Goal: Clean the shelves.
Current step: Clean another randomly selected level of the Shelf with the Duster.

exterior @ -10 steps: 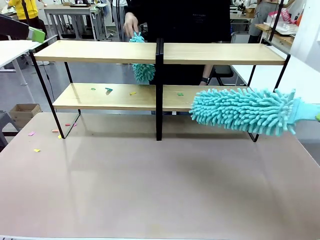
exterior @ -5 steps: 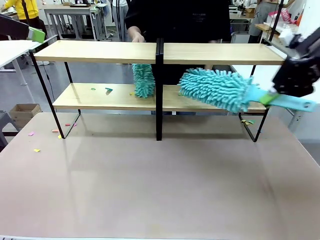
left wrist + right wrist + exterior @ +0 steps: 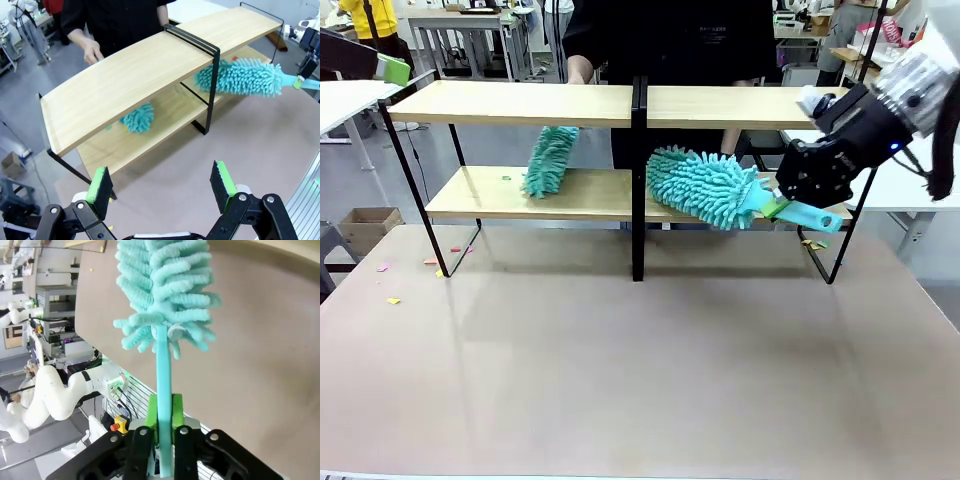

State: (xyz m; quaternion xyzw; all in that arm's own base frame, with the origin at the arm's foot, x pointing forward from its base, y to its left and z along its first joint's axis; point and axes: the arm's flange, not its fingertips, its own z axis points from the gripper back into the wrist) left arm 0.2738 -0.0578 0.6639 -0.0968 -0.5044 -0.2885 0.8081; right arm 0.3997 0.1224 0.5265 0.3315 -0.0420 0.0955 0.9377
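Note:
The shelves (image 3: 520, 103) stand across the far half of the table, also seen from above in the left wrist view (image 3: 130, 80). My right gripper (image 3: 790, 205) is shut on the handle of a teal fluffy duster (image 3: 705, 187), whose head lies on the lower right board beside the central post. The right wrist view shows the handle (image 3: 164, 390) clamped between the green pads (image 3: 176, 412). A person behind the shelves holds a second teal duster (image 3: 550, 160) on the lower left board. My left gripper (image 3: 160, 182) hangs open high above the table's left side, with nothing between its fingers.
Small coloured paper scraps lie on the lower left board (image 3: 505, 178), on the table's left edge (image 3: 392, 300) and under the shelves' right end (image 3: 812, 243). A cardboard box (image 3: 365, 225) sits on the floor at left. White tables flank the scene.
My right gripper has swept its duster leftward along the lower right board up to the central post. The person's duster moved left along the lower left board.

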